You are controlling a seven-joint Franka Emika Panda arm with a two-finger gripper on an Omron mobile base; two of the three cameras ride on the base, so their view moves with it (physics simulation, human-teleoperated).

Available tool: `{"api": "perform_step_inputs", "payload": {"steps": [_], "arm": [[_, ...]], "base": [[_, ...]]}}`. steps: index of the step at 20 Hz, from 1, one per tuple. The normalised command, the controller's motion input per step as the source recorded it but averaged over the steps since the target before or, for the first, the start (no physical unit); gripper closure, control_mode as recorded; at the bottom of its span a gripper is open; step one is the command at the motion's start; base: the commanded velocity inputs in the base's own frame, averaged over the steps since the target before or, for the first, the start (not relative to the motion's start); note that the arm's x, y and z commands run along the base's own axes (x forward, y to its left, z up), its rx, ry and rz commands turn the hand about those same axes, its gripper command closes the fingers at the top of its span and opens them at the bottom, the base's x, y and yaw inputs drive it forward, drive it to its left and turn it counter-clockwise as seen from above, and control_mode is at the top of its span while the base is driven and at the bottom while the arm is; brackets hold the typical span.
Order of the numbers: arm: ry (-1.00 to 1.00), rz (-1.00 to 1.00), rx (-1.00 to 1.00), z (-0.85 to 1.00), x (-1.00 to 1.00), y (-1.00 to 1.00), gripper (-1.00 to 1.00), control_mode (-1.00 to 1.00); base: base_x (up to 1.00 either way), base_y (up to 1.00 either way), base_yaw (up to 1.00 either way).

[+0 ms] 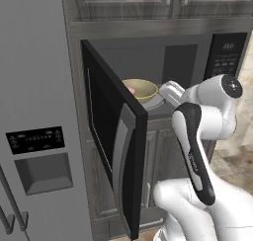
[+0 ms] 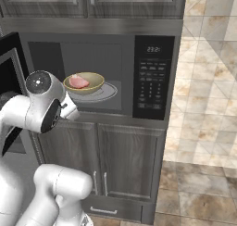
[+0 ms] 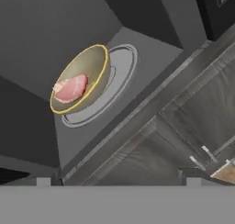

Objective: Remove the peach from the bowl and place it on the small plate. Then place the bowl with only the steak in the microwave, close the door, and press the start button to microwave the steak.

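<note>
The microwave stands with its cavity exposed, and the bowl sits inside on the round grey turntable, toward its left half. The steak lies in the bowl, a pink slab against the olive-yellow wall; I can see no other food in there with it. From the hand view the bowl and steak show tilted, well back from the camera, with the cavity's front lip between them and the hand.

The door is swung wide out to the left, edge-on to the left base camera, its grey handle running down the outer face. It stands between the arm and the tall grey fridge, whose dispenser panel faces forward.

The arm's white wrist reaches up in front of the cavity's lower edge, just short of the bowl. Only 2 small light grey tips of the fingers show at the bottom of the hand view, so I cannot tell how far they are spread; nothing appears between them.

Dark wood cabinets sit below and above the microwave. Beige stone tiles cover the wall and floor to the right. The keypad panel shows a lit display reading roughly 23:2, too blurred to be sure.
</note>
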Motion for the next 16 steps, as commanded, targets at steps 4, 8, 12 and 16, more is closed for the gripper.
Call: {"api": "perform_step_inputs", "payload": {"steps": [4, 8, 12, 16], "arm": [[-0.04, 0.02, -0.34, -0.05, -0.51, 0.24, -1.0, -1.0], [-0.02, 0.05, -0.04, -0.1, -0.42, -0.03, -1.0, -1.0], [-0.13, 0.06, -0.13, 0.42, -1.0, -0.03, -1.0, -1.0], [-0.07, 0.07, -0.23, 0.63, -1.0, 0.0, -1.0, -1.0]], "base": [[0.0, 0.0, 0.0], [0.0, 0.0, 0.0], [0.0, 0.0, 0.0], [0.0, 0.0, 0.0]]}}
